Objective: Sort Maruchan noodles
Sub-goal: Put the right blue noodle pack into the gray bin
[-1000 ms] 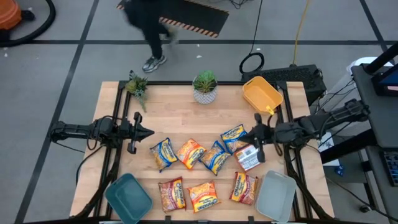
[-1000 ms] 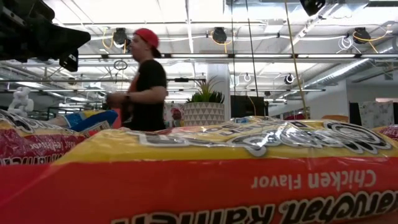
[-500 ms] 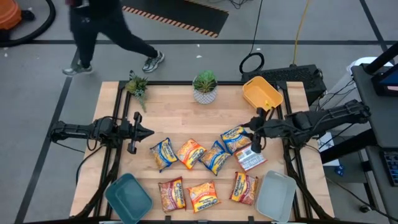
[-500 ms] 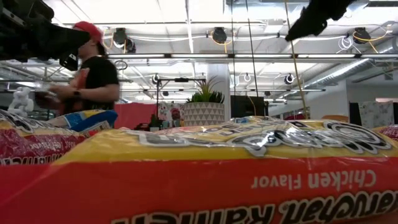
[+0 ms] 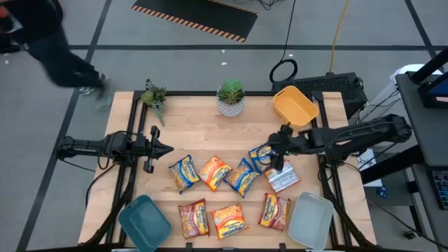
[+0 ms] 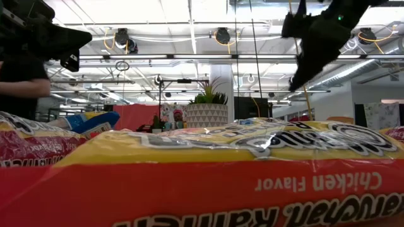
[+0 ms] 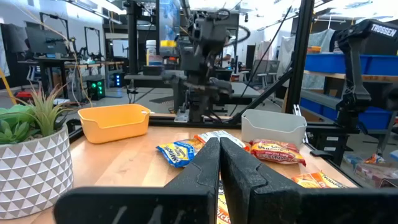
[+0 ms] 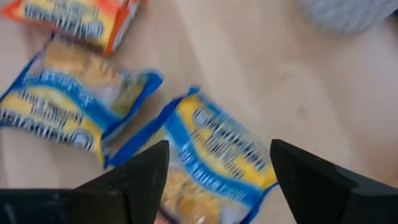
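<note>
Wooden slats make up the table top (image 5: pixel 210 143), which carries two potted plants at its far edge and three plastic bins at its corners: a yellow bin (image 5: pixel 294 105), a teal bin (image 5: pixel 145 222) and a pale grey bin (image 5: pixel 311 220). All three bins look empty, so by the look of it the sorting has barely begun; the crinkly plastic Maruchan noodle packets (image 5: pixel 213 172) all lie on the wood, a row of blue-and-yellow and orange ones across the middle and red and orange ones nearer the front edge. The right gripper (image 5: pixel 278 150) hovers with its jaws wide apart over the blue-and-yellow packet at the right end of the row (image 8: pixel 214 155), holding nothing. That packet lies flat, its long axis slanted across the table, one short end towards the yellow bin. The left gripper (image 5: pixel 166 148) waits at the table's left side, fingers (image 7: pixel 208 168) pressed together and empty.
</note>
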`<act>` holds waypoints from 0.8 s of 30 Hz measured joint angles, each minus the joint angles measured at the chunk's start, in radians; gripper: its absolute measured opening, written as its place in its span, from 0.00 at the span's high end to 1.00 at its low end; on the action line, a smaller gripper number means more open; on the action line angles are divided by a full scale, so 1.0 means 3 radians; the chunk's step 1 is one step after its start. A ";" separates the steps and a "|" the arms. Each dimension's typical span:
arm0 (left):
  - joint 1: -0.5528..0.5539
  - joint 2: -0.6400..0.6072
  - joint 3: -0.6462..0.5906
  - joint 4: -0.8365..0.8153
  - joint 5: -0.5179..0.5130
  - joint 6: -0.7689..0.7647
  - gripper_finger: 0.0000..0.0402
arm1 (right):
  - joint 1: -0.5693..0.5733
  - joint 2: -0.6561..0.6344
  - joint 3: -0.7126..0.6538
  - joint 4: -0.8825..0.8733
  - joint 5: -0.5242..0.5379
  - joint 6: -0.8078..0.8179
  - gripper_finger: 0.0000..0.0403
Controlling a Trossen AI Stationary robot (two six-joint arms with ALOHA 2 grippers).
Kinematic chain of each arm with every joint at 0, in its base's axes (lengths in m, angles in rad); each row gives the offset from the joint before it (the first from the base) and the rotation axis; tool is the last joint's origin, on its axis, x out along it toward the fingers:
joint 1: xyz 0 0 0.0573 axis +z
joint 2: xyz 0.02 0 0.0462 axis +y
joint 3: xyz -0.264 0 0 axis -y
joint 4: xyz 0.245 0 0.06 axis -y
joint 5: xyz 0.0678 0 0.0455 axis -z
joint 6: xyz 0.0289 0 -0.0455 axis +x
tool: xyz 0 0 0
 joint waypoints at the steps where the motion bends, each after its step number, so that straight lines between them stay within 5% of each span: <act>1: 0.0000 0.0000 0.0000 0.0000 0.0000 0.0000 0.95 | -0.0008 0.0042 -0.0017 -0.0002 -0.0037 0.0050 0.31; 24: -0.0001 0.0000 0.0001 -0.0001 0.0000 0.0002 0.95 | -0.0064 0.0202 -0.0259 -0.0288 -0.0336 0.0229 0.32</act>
